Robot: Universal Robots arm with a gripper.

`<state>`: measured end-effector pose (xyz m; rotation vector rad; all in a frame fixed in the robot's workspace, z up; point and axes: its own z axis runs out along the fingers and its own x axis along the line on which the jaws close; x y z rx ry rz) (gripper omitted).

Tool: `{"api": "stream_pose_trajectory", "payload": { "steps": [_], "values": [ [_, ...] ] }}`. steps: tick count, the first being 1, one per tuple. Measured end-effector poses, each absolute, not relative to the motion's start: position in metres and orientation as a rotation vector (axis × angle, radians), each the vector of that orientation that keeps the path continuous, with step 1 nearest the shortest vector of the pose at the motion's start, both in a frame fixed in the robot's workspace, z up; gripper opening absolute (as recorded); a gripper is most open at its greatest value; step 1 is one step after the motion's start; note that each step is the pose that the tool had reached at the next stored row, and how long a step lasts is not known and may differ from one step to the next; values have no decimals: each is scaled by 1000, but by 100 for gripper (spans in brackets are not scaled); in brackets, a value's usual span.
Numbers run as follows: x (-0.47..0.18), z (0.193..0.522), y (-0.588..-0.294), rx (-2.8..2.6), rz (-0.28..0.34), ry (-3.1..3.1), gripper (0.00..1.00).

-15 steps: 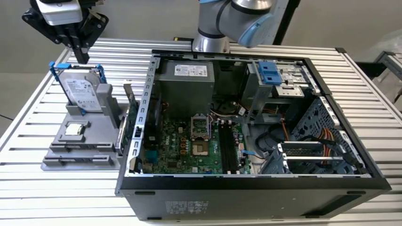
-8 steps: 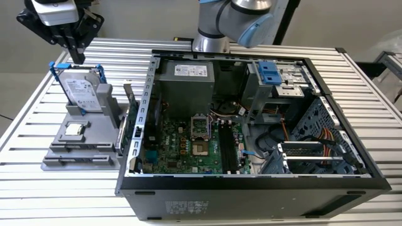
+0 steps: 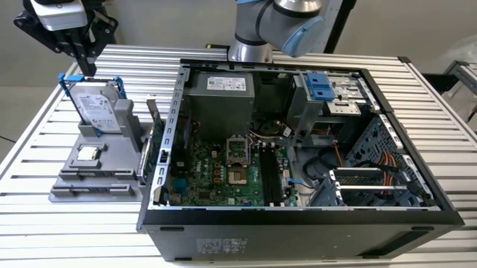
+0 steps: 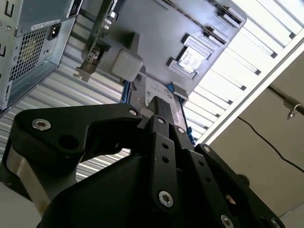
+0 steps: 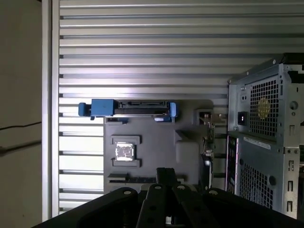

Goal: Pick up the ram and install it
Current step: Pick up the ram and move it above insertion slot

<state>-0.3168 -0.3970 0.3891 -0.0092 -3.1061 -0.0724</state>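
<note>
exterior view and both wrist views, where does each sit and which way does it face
Exterior view: off the arm, raised, looking down into the open computer case; arm and gripper show.
First wrist view: on the wrist, straight down at the grey holder; gripper shows.
Second wrist view: on the wrist, slanting along the gripper.
Both wrist views share the hard drive.

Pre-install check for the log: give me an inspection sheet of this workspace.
Surface: slatted metal table, carrying an open computer case.
Job's things: ram, likely the thin dark strip in the grey fixture's front slot; unsure.
Clutter: hard drive and processor chip on the fixture, bracketed card beside the case.
Grippers: claw hovers over the fixture, near the hard drive.
Cables: coloured wires inside the case.
Surroundings: a cable on the floor beside the table.
</note>
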Motion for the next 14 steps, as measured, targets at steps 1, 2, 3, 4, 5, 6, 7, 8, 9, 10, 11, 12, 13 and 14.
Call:
{"api": "stream_pose_trajectory", "payload": {
  "steps": [1,2,3,4,5,6,7,8,9,10,11,12,13,14],
  "values": [
    [-317,389,-397,-7,-72,-3106,0],
    [-317,389,-397,-6,-72,-3106,0],
    [-317,389,-397,-4,-72,-3106,0],
    [-317,389,-398,-2,-72,-3106,0],
    [-317,389,-399,1,-72,-3106,0],
    [-317,389,-400,4,-72,-3106,0],
    [-317,389,-400,7,-72,-3106,0],
    [-317,389,-401,11,-72,-3106,0],
    [-317,389,-402,14,-72,-3106,0],
    [-318,389,-403,18,-72,-3106,0],
    [-318,389,-403,21,-71,-3105,0],
    [-318,389,-404,24,-71,-3105,0],
    [-319,389,-404,27,-71,-3105,0],
    [-320,389,-405,29,-70,-3105,0]
  ]
}}
